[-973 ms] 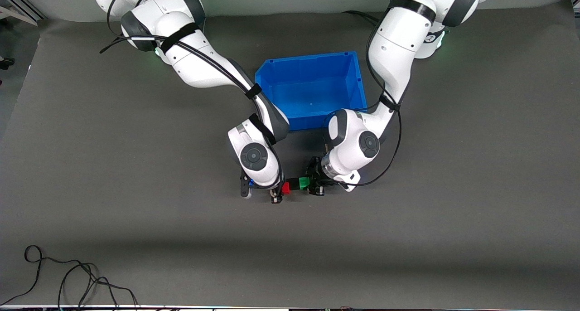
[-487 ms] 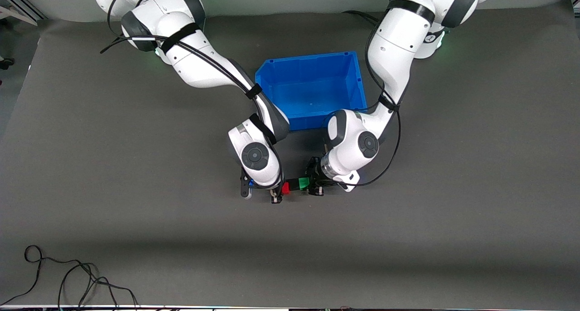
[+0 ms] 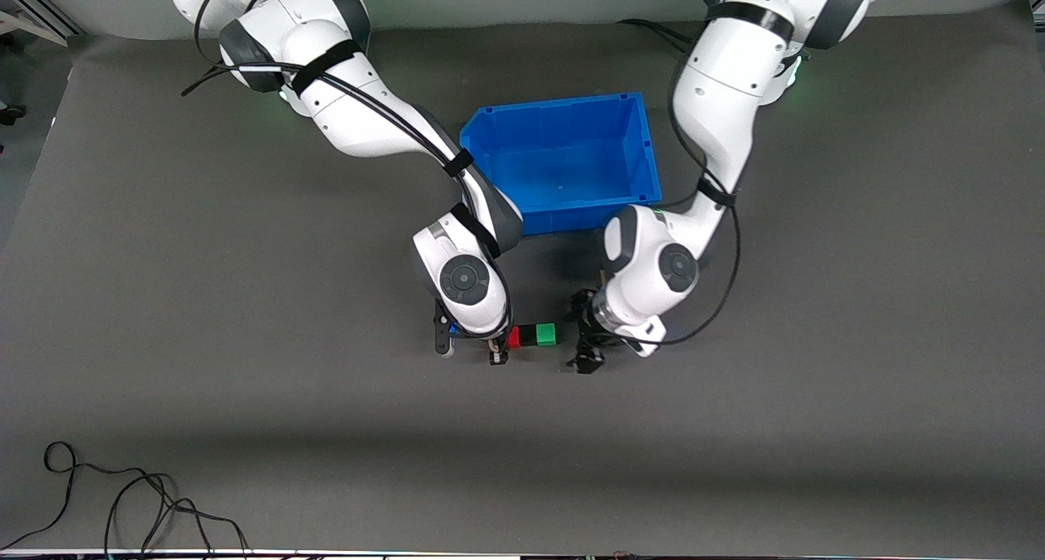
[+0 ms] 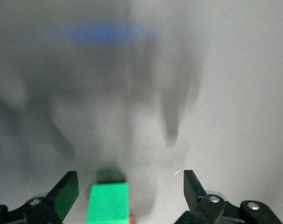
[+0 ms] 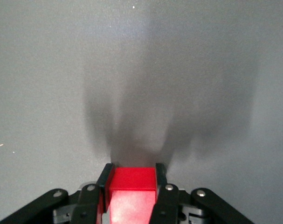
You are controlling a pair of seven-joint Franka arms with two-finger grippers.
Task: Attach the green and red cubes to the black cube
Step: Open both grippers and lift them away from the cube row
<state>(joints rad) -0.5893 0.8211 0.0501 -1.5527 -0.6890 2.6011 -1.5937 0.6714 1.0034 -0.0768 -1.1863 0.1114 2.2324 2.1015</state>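
Front view: a row of three joined small cubes, bright red cube, matte black cube and bright green cube, sits mid-worktop, nearer the front camera than the blue plastic bin, well clear of every edge of the dark grey table. The right gripper clamps the red end. The left gripper hangs just beside the green end, apart from it.

Left wrist view: fingers spread wide, green cube between them, untouched.

Right wrist view: fingers pinch the red cube.

White arms w/ dark grey joint caps, black straps & cables; black fingers, silver screws.
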